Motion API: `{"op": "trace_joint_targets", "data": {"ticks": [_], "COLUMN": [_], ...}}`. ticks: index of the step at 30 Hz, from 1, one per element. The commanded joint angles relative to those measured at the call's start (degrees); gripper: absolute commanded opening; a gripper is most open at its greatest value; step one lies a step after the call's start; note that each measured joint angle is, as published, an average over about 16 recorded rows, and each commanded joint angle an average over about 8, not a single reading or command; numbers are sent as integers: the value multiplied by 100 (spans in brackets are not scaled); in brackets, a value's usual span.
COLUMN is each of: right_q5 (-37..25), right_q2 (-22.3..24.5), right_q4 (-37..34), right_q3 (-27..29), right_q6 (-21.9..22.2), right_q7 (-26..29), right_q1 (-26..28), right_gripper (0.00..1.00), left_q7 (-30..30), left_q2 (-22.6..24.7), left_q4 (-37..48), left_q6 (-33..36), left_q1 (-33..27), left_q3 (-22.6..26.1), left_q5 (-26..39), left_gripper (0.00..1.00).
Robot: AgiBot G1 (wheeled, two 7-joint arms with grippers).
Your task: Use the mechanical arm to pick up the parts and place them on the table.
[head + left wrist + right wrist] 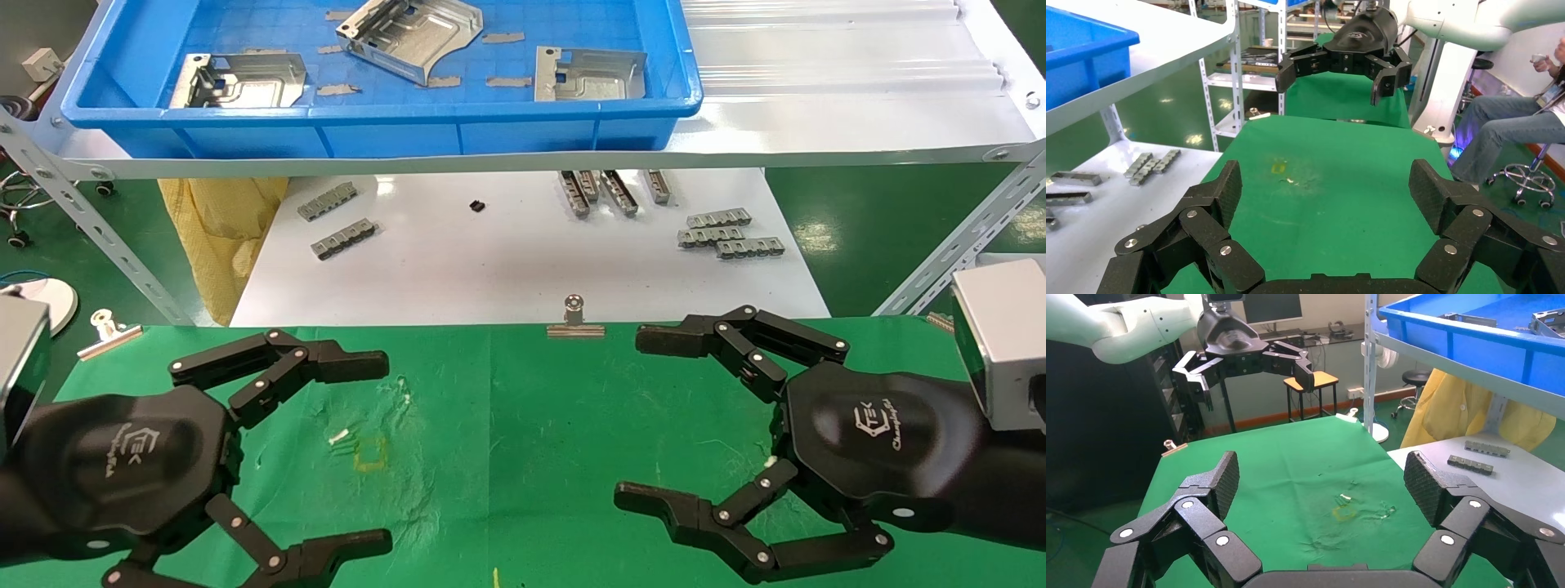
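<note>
Both claws hovered empty over the green table.
Left gripper [359,449] and right gripper [645,420] hung spread wide above the table [523,425]; beyond, three parts [413,37] lay in the blue tray [384,122] on the shelf.

Green table [523,425], white flecks [339,437]

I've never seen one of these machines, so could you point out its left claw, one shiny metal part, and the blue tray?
left gripper [384,447], head view, open gap between fingertips.
metal part [413,37], head view, its embossed face.
blue tray [384,131], head view, front wall.
</note>
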Motion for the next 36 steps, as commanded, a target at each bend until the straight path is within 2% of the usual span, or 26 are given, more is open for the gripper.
{"op": "trace_joint_targets", "data": {"ticks": [1,19,27,36], "right_q5": [0,0,0,0], "right_q2": [0,0,0,0], "right_q4": [0,0,0,0], "right_q3": [0,0,0,0], "right_q6": [0,0,0,0], "right_q7": [0,0,0,0], "right_q1": [0,0,0,0], "right_gripper": [100,100,0,0], "left_q7": [0,0,0,0], "left_q2": [0,0,0,0], "left_q4": [0,0,0,0], "left_q6": [0,0,0,0], "left_q1": [0,0,0,0], "left_q3": [0,0,0,0], "left_q5": [0,0,0,0], "left_gripper": [100,100,100,100]}}
